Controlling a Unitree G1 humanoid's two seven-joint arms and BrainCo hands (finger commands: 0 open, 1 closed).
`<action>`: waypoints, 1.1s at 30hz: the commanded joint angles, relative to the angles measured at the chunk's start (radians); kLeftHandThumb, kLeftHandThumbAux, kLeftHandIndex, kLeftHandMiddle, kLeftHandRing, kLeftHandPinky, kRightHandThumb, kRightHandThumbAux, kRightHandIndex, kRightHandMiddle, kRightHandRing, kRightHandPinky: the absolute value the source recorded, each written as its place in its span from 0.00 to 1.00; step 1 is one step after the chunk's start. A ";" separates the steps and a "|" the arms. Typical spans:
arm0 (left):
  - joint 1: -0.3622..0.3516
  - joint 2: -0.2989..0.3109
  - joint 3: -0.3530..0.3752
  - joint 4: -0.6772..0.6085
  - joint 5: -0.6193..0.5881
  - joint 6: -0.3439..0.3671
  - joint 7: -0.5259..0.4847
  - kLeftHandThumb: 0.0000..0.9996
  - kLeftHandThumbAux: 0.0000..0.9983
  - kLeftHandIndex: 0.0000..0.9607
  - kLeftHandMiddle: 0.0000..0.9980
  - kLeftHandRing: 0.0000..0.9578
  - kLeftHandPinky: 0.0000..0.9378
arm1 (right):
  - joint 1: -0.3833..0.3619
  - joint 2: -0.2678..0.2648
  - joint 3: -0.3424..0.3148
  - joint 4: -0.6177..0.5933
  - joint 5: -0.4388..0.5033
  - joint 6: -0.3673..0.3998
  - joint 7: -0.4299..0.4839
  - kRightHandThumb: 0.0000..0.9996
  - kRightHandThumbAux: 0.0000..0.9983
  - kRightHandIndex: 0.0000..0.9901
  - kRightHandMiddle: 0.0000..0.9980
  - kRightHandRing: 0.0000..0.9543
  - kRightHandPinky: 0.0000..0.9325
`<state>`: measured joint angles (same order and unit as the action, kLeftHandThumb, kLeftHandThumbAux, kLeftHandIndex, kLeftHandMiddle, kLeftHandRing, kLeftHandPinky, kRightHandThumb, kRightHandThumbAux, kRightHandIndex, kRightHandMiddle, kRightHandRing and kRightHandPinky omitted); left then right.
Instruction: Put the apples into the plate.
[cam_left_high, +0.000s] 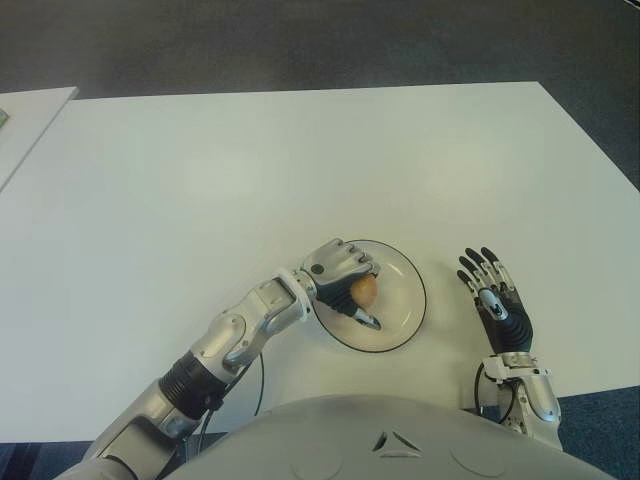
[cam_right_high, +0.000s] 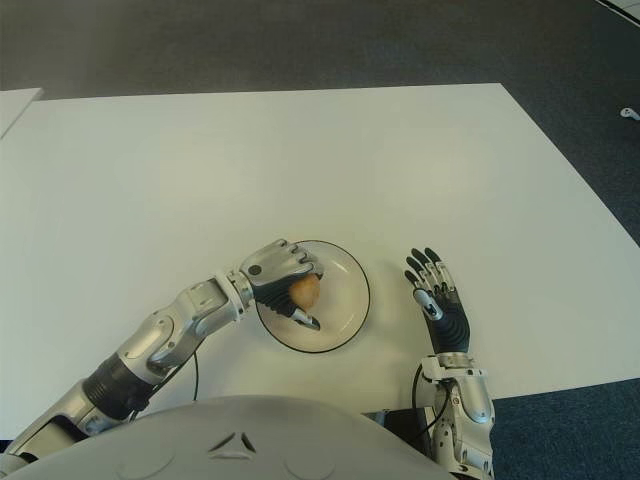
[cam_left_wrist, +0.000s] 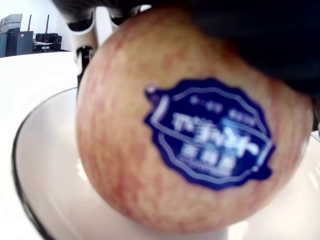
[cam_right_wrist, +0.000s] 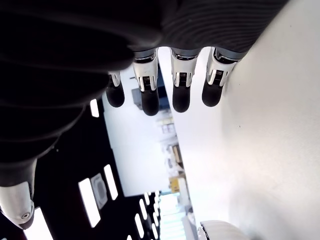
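Fingers (cam_left_high: 345, 262) of the left hand (cam_left_high: 338, 268) are wrapped round a reddish-yellow apple (cam_left_high: 364, 290) with a blue sticker, holding it right over the round white plate with a dark rim (cam_left_high: 405, 310). Over at the plate's 3 o'clock, the right hand (cam_left_high: 497, 300) is on edge, palm facing the plate, with fingers straight and spread, holding nothing. All of it's on a big white table (cam_left_high: 300, 170).
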<state>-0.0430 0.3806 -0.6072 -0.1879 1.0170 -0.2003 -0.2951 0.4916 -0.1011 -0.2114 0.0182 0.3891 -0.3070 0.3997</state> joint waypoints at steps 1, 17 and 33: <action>-0.005 0.015 -0.001 -0.026 -0.014 0.027 -0.098 0.16 0.35 0.04 0.07 0.07 0.07 | 0.017 0.007 0.014 0.041 -0.018 0.039 -0.003 0.17 0.57 0.07 0.13 0.09 0.01; -0.018 0.017 0.016 -0.012 -0.064 -0.049 -0.028 0.02 0.29 0.00 0.00 0.00 0.00 | 0.009 -0.002 0.018 0.061 -0.046 0.030 -0.008 0.14 0.56 0.05 0.11 0.07 0.00; -0.014 0.002 0.017 -0.032 -0.035 -0.024 -0.025 0.00 0.29 0.00 0.00 0.00 0.00 | -0.007 -0.010 0.020 0.091 -0.100 0.033 -0.037 0.14 0.58 0.03 0.08 0.05 0.02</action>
<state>-0.0567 0.3825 -0.5862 -0.2208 0.9640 -0.2388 -0.3116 0.4624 -0.1162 -0.2056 0.0504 0.3298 -0.3255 0.3910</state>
